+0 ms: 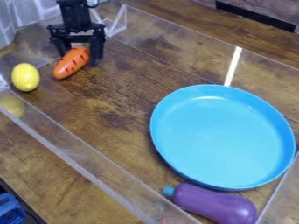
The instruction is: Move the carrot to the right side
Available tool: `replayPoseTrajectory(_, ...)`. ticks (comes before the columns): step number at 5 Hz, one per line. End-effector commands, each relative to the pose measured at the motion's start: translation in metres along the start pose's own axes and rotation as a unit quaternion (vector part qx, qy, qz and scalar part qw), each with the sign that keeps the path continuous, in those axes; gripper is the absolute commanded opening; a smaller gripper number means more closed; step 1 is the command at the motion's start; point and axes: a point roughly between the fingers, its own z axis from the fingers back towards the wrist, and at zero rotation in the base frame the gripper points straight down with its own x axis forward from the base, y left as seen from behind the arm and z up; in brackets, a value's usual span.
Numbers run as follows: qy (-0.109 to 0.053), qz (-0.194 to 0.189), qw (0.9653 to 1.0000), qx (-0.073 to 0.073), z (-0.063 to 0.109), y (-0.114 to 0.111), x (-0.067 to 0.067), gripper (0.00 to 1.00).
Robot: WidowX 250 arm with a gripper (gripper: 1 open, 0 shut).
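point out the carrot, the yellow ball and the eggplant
carrot [70,64], camera view, middle of its orange body
yellow ball [26,77], camera view, centre of its front
eggplant [215,205], camera view, middle of its purple body
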Motion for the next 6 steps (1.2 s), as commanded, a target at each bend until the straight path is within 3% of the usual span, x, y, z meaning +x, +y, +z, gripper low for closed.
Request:
replayPoseTrajectory(1,-0.011,0.019,0.9998,-0.002,0.020,-0.001,-0.001,1.00)
replayPoseTrajectory(3,-0.007,0.019,0.9998,-0.001,0.012,0.002,-0.003,1.00)
replayPoseTrajectory(6,0.012,-0.053,0.9985,-0.002,0.011,0.006,0.011,1.00)
